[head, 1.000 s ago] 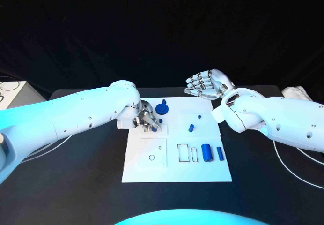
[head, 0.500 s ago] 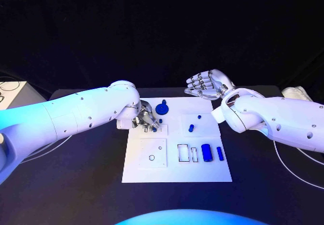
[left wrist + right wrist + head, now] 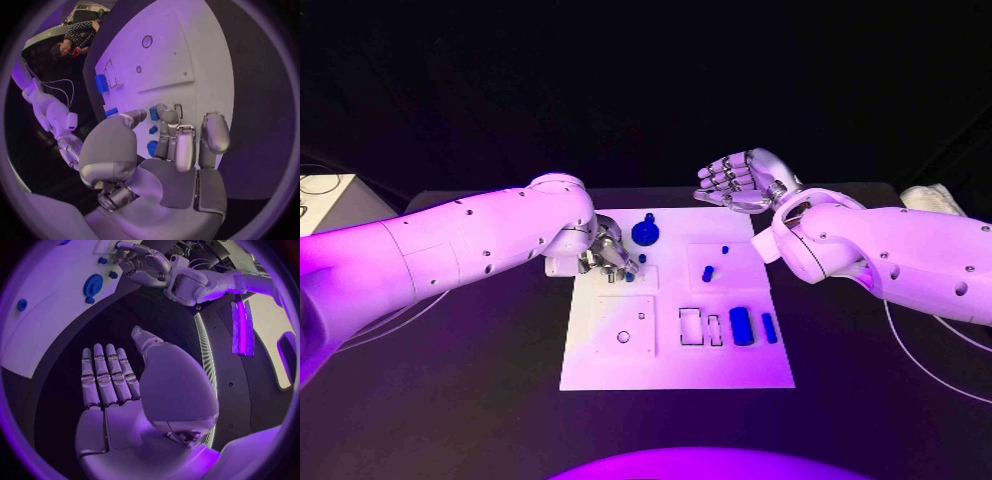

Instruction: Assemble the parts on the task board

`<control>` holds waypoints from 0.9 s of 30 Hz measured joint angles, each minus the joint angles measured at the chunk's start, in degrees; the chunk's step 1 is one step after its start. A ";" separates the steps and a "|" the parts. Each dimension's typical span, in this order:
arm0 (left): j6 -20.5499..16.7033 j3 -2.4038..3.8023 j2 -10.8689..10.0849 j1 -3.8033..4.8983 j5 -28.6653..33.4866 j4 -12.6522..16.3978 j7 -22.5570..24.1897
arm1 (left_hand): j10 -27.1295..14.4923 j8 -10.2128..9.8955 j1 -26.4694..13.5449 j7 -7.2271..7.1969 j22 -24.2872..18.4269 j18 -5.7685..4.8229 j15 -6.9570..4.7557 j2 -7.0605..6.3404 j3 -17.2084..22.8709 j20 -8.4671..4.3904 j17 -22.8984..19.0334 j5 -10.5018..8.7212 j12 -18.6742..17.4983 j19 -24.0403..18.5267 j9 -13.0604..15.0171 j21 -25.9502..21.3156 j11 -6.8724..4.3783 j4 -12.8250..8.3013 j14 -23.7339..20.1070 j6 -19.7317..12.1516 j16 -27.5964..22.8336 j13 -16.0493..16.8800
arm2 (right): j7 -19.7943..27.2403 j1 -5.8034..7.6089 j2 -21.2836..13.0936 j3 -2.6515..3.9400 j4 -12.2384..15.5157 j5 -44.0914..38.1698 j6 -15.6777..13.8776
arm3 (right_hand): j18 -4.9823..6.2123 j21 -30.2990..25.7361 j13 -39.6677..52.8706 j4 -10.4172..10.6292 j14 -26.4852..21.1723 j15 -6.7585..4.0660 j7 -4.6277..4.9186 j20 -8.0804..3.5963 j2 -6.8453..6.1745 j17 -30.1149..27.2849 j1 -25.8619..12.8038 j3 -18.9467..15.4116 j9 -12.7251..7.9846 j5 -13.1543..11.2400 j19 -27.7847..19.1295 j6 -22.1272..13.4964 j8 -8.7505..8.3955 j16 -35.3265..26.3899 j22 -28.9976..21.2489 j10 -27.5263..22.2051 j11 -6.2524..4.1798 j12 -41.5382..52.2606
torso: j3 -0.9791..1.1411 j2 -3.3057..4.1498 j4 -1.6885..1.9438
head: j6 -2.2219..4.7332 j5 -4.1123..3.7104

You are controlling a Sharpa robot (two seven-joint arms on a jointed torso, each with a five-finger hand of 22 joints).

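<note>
The white task board (image 3: 678,365) lies in the middle of the table. My left hand (image 3: 607,257) is above its far left corner. There its thumb and a finger pinch a small blue part (image 3: 154,113), with two more small blue parts (image 3: 152,130) just beneath the fingers. A round blue knob (image 3: 646,233) stands beside that hand. Two small blue pegs (image 3: 708,271) sit on the far right plate, and two blue cylinders (image 3: 741,326) lie at the right edge. My right hand (image 3: 744,181) hangs raised beyond the board's far edge, fingers straight, holding nothing.
Empty rectangular slots (image 3: 692,326) and a plate with small holes (image 3: 626,326) take up the board's near half. A white box (image 3: 322,201) stands at the table's far left, a pale object (image 3: 935,197) at its far right. Thin cables (image 3: 935,365) trail beside both arms.
My left hand's fingers have shifted slightly at the board's far left corner. The right hand has stayed where it was.
</note>
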 measured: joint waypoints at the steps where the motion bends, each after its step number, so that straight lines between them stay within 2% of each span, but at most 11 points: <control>1: -0.07 0.14 -0.28 -0.06 -0.06 0.29 0.00 | -0.01 -0.01 0.00 0.00 0.07 0.00 0.00 0.00 -0.27 0.00 0.00 -0.21 0.05 0.00 0.00 0.00 -0.01 -0.01 0.00 0.00 0.00 0.01 | 0.00 0.00 0.00 0.00 -0.02 0.00 0.00 | 0.00 0.00 0.00 0.00 0.00 0.00 0.00 0.00 0.00 0.00 0.00 0.00 0.00 0.00 0.00 0.00 0.00 0.00 -0.02 0.00 0.00 0.00 | -0.02 0.00 0.01 | 0.04 -0.02; 5: -0.51 1.55 -1.59 -0.42 -0.38 1.66 -0.21 | -0.01 -0.23 0.00 0.04 0.08 0.00 0.00 0.00 -0.44 0.00 0.00 -0.21 0.05 0.00 0.00 0.00 -0.01 0.05 0.00 -0.04 0.00 0.01 | 0.02 0.00 0.01 0.00 -0.11 0.00 0.00 | 0.00 0.00 0.00 0.00 -0.21 0.21 0.00 0.22 0.00 0.00 0.00 0.00 0.00 0.00 -0.22 0.00 0.00 0.00 -0.09 0.00 0.00 -0.20 | -0.05 -0.03 0.02 | 0.22 -0.12; 9: -1.11 3.75 -2.83 -0.33 -0.74 3.35 -0.28 | -0.01 -0.23 0.15 0.04 -0.32 0.00 0.00 -0.15 -0.69 0.00 0.00 -0.21 0.05 0.00 -0.03 -0.24 -0.01 0.02 0.00 -0.04 0.00 -0.49 | 0.03 -0.01 0.05 0.00 -0.35 0.00 0.01 | 0.00 0.01 0.00 0.00 -0.21 0.21 0.00 0.21 0.00 0.00 0.00 0.00 0.00 0.00 -0.21 0.00 0.00 0.00 -0.09 0.00 0.00 -0.20 | -0.07 -0.10 0.05 | 0.48 -0.20; 11: -1.45 4.86 -3.74 -0.25 -0.93 4.42 -0.29 | -0.57 -0.23 0.95 0.21 -1.04 0.00 0.00 -0.11 -1.16 0.01 -0.01 -0.21 -0.56 -0.47 -0.15 -0.69 0.07 -0.11 0.00 -0.22 -0.25 -1.40 | 0.04 -0.04 0.05 0.00 -0.50 0.00 0.01 | 0.00 0.01 0.00 0.00 -0.21 0.21 0.00 0.21 0.00 0.00 0.00 0.00 0.00 0.00 -0.21 0.00 0.00 0.00 -0.09 0.00 0.00 -0.20 | -0.07 -0.12 0.05 | 0.64 -0.21; 12: -1.49 4.98 -3.86 -0.24 -0.94 4.55 -0.29 | -0.90 -0.44 1.15 0.23 -1.31 0.00 0.00 0.08 -1.30 -0.07 -0.01 -0.21 -0.81 -0.80 -0.19 -0.90 0.18 0.06 0.00 -0.24 -0.42 -1.74 | 0.04 -0.04 0.05 0.00 -0.51 0.00 0.01 | 0.00 0.01 0.00 0.00 -0.21 0.21 0.00 0.21 0.00 0.00 0.00 0.00 0.00 0.00 -0.21 0.00 0.00 0.00 -0.09 0.00 0.00 -0.20 | -0.08 -0.13 0.05 | 0.73 -0.21; 13: -1.75 5.63 -4.59 -0.15 -1.05 5.26 -0.29 | -1.61 -0.76 1.99 0.50 -2.07 0.00 0.00 0.10 -1.58 -0.02 -0.01 -0.21 -1.38 -1.51 -0.29 -1.38 0.27 -0.17 0.00 -0.50 -0.67 -2.56 | 0.04 -0.05 0.06 0.00 -0.62 0.00 0.02 | 0.00 0.01 0.00 0.00 -0.21 0.21 0.00 0.21 0.00 0.00 0.00 0.00 0.00 0.00 -0.21 0.00 0.00 0.00 -0.09 0.00 0.00 -0.20 | -0.08 -0.14 0.05 | 0.82 -0.21; 15: -1.99 6.40 -5.38 -0.08 -1.10 6.00 -0.29 | -2.61 -1.06 2.75 0.78 -3.17 0.00 0.00 0.34 -1.94 0.01 -0.01 -0.21 -2.19 -2.37 -0.44 -2.10 0.44 0.07 0.00 -0.78 -1.16 -3.77 | 0.05 -0.08 0.06 0.00 -0.73 0.01 0.02 | 0.00 0.01 0.00 0.00 -0.21 0.21 0.00 0.21 0.01 -0.04 -0.01 0.00 0.00 0.00 -0.21 0.00 0.00 -0.07 -0.13 0.00 0.00 -0.20 | -0.07 -0.14 0.07 | 0.97 -0.20; 17: -2.26 7.32 -6.41 0.21 -1.11 6.85 -0.28 | -4.26 -2.45 4.86 1.27 -4.63 0.00 0.14 0.78 -2.32 0.34 -0.01 -0.21 -3.58 -3.46 -1.26 -3.13 0.91 -0.19 0.14 -1.92 -2.04 -5.77 | 0.05 -0.11 0.06 -0.01 -0.86 0.03 0.02 | 0.00 0.01 0.00 0.00 -0.21 0.21 0.00 0.21 0.17 -0.13 -0.17 0.00 0.00 0.00 -0.21 0.00 0.00 -0.34 -0.20 0.00 0.00 -0.20 | -0.07 -0.14 0.08 | 1.14 -0.12; 19: -2.45 8.00 -7.29 0.48 -1.11 7.37 -0.25 | -6.92 -4.90 8.56 2.22 -7.78 1.40 0.98 1.35 -2.29 0.75 -0.01 0.06 -5.66 -5.93 -3.10 -5.34 1.70 -0.22 0.07 -3.32 -3.71 -8.59 | 0.05 -0.14 0.05 -0.01 -0.90 0.04 0.02 | 0.00 0.01 0.00 0.00 -0.21 0.21 0.00 0.21 0.17 -0.13 -0.17 0.00 0.00 0.00 -0.20 0.00 0.00 -0.34 -0.20 0.00 0.00 -0.20 | -0.05 -0.13 0.09 | 1.31 -0.03; 23: -2.97 8.92 -8.86 1.05 -1.08 7.09 -0.12 | -8.43 -8.58 13.00 3.60 -10.20 1.39 1.77 1.95 -1.26 1.74 -0.01 0.24 -6.74 -7.29 -6.57 -7.19 2.85 -0.43 -0.72 -4.89 -4.85 -9.64 | 0.07 -0.17 -0.04 -0.02 -1.05 0.06 0.03 | 0.00 0.01 0.00 -0.16 -0.03 0.39 -0.13 0.21 0.24 -0.20 -0.24 -0.16 0.00 0.00 -0.20 0.16 0.00 -0.34 -0.29 0.04 0.01 -0.20 | -0.03 -0.10 0.09 | 1.66 0.13; 27: -4.05 9.20 -9.15 1.29 -1.12 4.74 0.08 | -8.69 -9.88 12.96 3.95 -10.97 1.39 2.09 1.95 -1.57 1.96 -0.01 0.24 -7.07 -7.51 -8.03 -7.57 3.10 -0.12 -0.99 -5.24 -5.17 -9.81 | 0.11 -0.18 -0.17 -0.02 -1.25 0.08 0.03 | 0.00 0.01 0.00 -0.25 0.40 0.42 0.12 0.21 0.25 -0.35 -0.22 -0.24 -0.06 0.00 -0.20 0.50 0.00 -0.34 -0.59 0.62 -0.21 -0.46 | -0.01 0.00 0.10 | 2.15 0.27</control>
